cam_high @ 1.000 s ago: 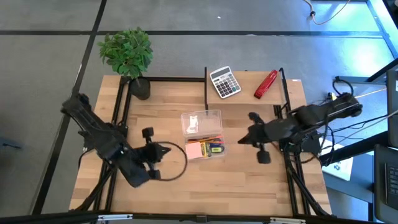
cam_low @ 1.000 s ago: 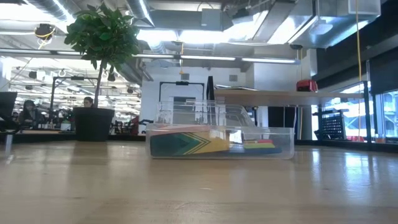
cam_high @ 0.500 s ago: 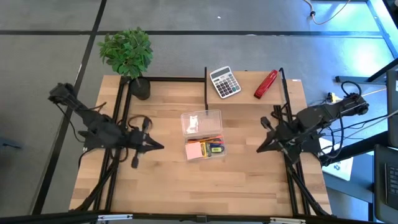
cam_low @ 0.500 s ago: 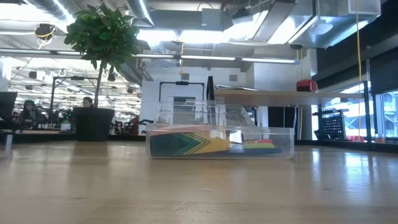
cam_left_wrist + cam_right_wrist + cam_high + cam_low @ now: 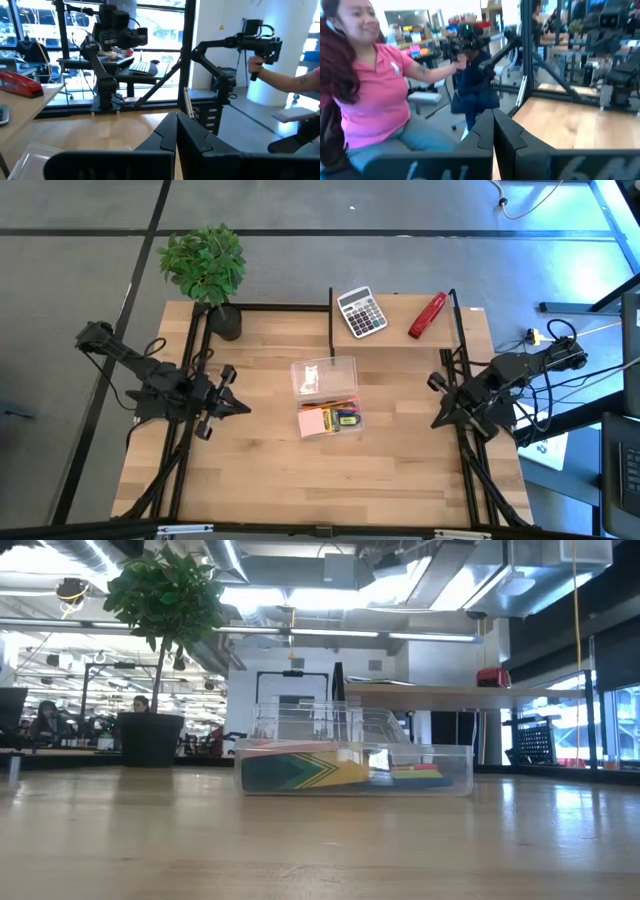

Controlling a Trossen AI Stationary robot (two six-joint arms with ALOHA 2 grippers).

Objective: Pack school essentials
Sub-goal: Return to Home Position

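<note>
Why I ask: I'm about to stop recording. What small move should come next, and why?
Probably just settle both arms into rest. The left gripper and right gripper sit shut and empty near the side edges of the table, well clear of the box, which holds the stationery; only the red stapler and calculator lie outside it.

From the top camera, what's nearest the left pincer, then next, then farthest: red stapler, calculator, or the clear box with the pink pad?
From the left pincer, on the left:
1. The clear box, in the middle.
2. The calculator, at the far edge.
3. The red stapler, far edge, further right.
</note>
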